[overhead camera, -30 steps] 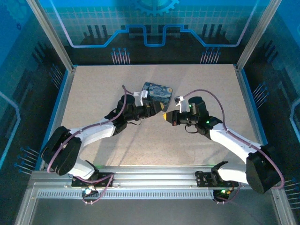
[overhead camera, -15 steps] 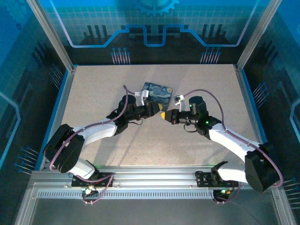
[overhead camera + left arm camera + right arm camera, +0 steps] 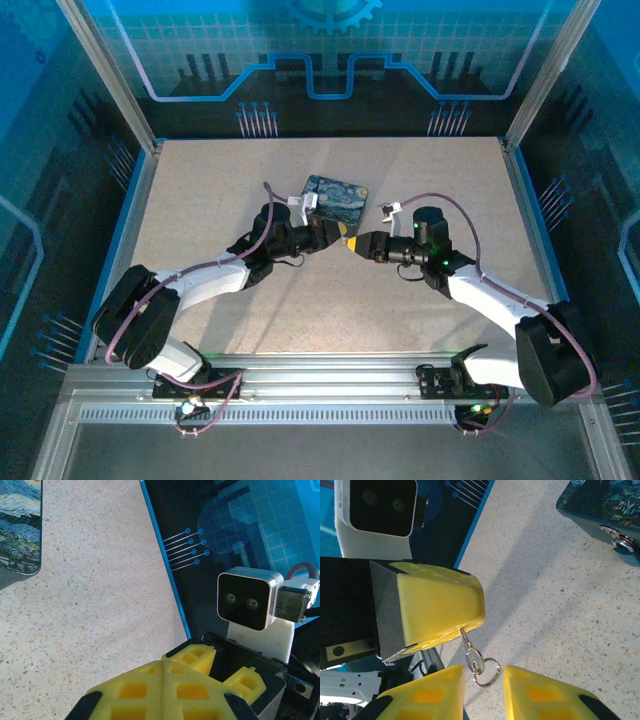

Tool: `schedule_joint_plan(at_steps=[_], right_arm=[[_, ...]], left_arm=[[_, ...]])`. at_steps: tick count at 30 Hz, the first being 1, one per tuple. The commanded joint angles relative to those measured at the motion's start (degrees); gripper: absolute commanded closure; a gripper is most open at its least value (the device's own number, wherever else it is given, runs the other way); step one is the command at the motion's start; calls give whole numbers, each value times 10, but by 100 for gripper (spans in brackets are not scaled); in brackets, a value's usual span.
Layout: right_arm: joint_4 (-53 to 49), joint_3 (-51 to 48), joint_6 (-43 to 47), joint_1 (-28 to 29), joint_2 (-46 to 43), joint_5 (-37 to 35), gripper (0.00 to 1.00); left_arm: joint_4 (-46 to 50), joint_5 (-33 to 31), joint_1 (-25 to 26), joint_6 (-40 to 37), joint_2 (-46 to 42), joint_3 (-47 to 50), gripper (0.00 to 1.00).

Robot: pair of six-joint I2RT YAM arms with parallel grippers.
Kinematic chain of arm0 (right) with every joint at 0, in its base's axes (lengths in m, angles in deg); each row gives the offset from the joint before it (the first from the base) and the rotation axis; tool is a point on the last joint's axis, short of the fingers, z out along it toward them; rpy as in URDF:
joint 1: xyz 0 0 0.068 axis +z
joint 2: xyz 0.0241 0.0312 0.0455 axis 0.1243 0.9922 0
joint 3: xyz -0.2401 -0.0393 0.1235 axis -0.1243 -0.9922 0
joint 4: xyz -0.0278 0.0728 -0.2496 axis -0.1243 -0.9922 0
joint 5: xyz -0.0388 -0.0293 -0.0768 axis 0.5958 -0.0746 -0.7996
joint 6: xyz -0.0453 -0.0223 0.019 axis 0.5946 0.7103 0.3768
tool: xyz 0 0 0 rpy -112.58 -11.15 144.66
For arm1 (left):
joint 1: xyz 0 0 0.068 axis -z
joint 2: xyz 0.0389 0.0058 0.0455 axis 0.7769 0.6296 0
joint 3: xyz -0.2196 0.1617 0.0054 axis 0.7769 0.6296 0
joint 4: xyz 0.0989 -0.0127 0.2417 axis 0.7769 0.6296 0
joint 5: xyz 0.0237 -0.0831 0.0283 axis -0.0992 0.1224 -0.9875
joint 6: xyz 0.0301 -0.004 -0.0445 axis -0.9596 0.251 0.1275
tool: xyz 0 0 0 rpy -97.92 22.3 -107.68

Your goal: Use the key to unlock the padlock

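Nearer than the starry-print box (image 3: 337,198), the right gripper (image 3: 484,682) stands parted, the key (image 3: 471,655) dangling loose in its gap. The left gripper (image 3: 465,625) is clamped on the key's blade. Beyond, the padlock (image 3: 621,541) sits on the box's edge.

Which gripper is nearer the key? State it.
Left. The left gripper clamps the key; the right gripper stands open, fingers flanking it.
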Motion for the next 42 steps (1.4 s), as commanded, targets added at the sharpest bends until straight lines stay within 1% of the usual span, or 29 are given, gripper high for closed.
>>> schedule_joint_plan(at_steps=[1,8,13,18,24,25,27,29,31,34,37,42], right_arm=[[36,-6,-11,-4,10,21,71],[50,-5,-21,0,22,25,71],[55,-3,-24,2,29,26,73],[54,-3,-25,3,29,27,82],[47,-3,-21,2,26,27,98],[45,-2,-20,2,24,27,100],[34,1,-13,2,21,23,100],[14,4,-3,0,17,15,100],[3,4,3,-5,14,9,100],[-3,6,7,-20,22,5,100],[-7,24,16,-38,44,3,100],[-13,81,32,-59,106,-11,100]], left_arm=[[-2,7,2,-17,-14,-14,100],[-2,7,2,-16,-13,-14,100],[-2,8,3,-16,-13,-13,100],[-2,7,2,-15,-13,-13,100],[-2,7,2,-17,-12,-16,100],[-1,7,1,-18,-12,-16,99],[7,4,2,-26,-15,-18,84],[33,-4,-1,-44,-25,-22,63],[65,-16,-6,-65,-40,-25,48],[119,-29,-25,-97,-60,-27,32],[167,-37,-51,-132,-68,-28,24],[240,-77,-79,-215,-55,-36,20]])
